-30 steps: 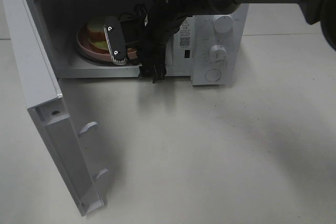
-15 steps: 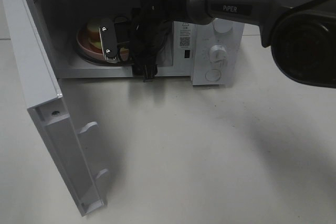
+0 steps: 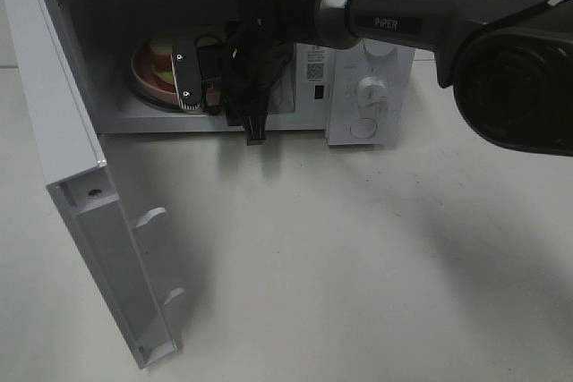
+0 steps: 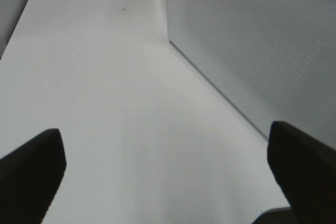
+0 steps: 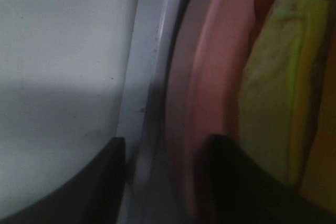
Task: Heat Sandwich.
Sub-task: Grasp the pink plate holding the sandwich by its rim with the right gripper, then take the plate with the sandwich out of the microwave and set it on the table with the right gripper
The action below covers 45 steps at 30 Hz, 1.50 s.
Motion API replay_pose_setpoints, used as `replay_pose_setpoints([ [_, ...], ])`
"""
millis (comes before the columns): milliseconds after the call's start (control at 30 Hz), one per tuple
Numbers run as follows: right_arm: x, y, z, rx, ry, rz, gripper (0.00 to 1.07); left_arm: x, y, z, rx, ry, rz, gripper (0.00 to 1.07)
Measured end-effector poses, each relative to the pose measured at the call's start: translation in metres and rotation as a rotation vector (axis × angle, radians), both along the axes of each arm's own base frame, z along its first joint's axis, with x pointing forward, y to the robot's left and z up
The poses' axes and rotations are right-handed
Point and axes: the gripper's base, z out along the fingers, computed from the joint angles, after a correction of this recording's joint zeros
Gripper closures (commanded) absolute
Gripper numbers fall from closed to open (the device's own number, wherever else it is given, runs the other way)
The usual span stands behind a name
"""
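The sandwich [image 3: 159, 58] lies on its pink plate [image 3: 141, 83] inside the open microwave [image 3: 376, 6]. My right gripper [image 3: 192, 83] reaches into the cavity at the plate's near right edge. In the right wrist view the plate's rim [image 5: 202, 77] runs between the two dark fingers [image 5: 100, 182], with the sandwich's yellow-green filling [image 5: 273, 82] just beyond. The jaws stand apart, and a strip of grey shows between one finger and the rim. My left gripper [image 4: 168, 182] hangs wide open over bare table, holding nothing, beside a perforated white wall [image 4: 252, 51].
The microwave door [image 3: 76, 185] is swung fully open to the left and juts toward the table's front. The control panel with knobs [image 3: 369, 91] is on the microwave's right. White tabletop [image 3: 358, 257] stretches in front.
The right arm has pushed further into the microwave toward the plate. Its jaws have narrowed around the plate's rim. The left gripper has not changed.
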Motion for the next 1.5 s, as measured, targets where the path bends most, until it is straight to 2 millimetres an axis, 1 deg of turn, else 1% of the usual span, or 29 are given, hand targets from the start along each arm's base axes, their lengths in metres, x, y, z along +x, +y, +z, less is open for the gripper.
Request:
replay_pose_setpoints([
  [33, -0.001, 0.0, 0.003, -0.001, 0.004, 0.0, 1.06, 0.0, 0.0, 0.0, 0.0, 0.0, 0.0, 0.05],
  [100, -0.003, 0.001, 0.005, -0.001, 0.008, 0.002, 1.07, 0.0, 0.0, 0.0, 0.0, 0.0, 0.0, 0.05],
  [133, -0.001, 0.003, 0.007, -0.003, -0.024, 0.015, 1.07, 0.0, 0.0, 0.0, 0.0, 0.0, 0.0, 0.05],
  [300, -0.001, 0.002, 0.01, -0.011, -0.031, 0.017, 1.07, 0.0, 0.0, 0.0, 0.0, 0.0, 0.0, 0.05],
  [700, -0.004, 0.001, 0.014, -0.041, -0.015, 0.054, 1.07, 0.0, 0.0, 0.0, 0.0, 0.0, 0.0, 0.05],
  [833, -0.007, -0.003, 0.014, -0.056, -0.006, 0.07, 1.07, 0.0, 0.0, 0.0, 0.0, 0.0, 0.0, 0.05],
  [967, -0.017, -0.01, 0.018, -0.078, -0.02, 0.122, 1.07, 0.0, 0.0, 0.0, 0.0, 0.0, 0.0, 0.05],
  [1133, -0.024, -0.015, 0.02, -0.069, -0.041, 0.142, 1.07, 0.0, 0.0, 0.0, 0.0, 0.0, 0.0, 0.05],
  [1167, -0.028, -0.018, 0.023, -0.061, -0.051, 0.149, 1.07, 0.0, 0.0, 0.0, 0.0, 0.0, 0.0, 0.05],
  [1300, -0.036, -0.023, 0.02, -0.059, -0.05, 0.168, 1.07, 0.0, 0.0, 0.0, 0.0, 0.0, 0.0, 0.05],
  [1500, -0.047, -0.028, 0.025, -0.04, -0.057, 0.195, 1.07, 0.0, 0.0, 0.0, 0.0, 0.0, 0.0, 0.05],
])
